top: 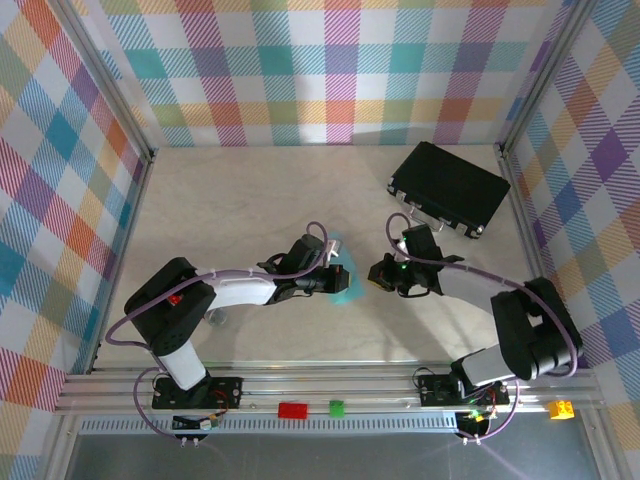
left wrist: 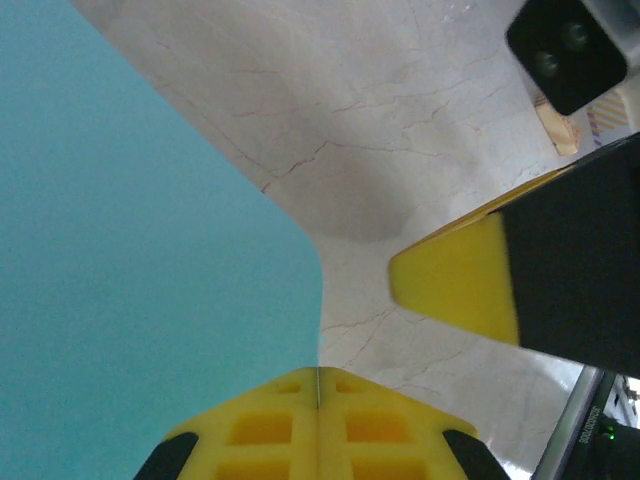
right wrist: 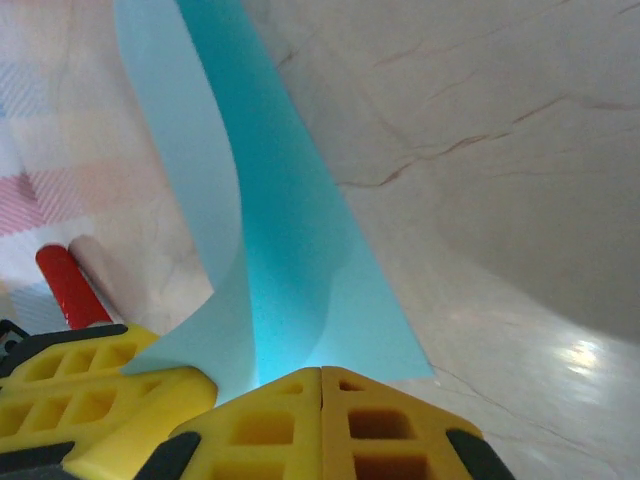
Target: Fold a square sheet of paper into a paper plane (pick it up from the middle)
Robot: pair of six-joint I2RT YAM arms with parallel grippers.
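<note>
Left hand (left wrist: 318, 385) pinches the square sheet of paper (left wrist: 150, 250); right hand (right wrist: 320, 385) (pressed together, beside it) should crease slowly.

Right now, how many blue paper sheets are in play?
1. The light-blue sheet is held mid-table between the left gripper and right gripper, only the left shut on it. Folded layers could hide another.

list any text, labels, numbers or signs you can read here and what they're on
no text reads clearly in any view
small print on the dark strip at the lower right of the left wrist view: too blurred to read
the light-blue paper: blank
the black case: no label visible
</note>
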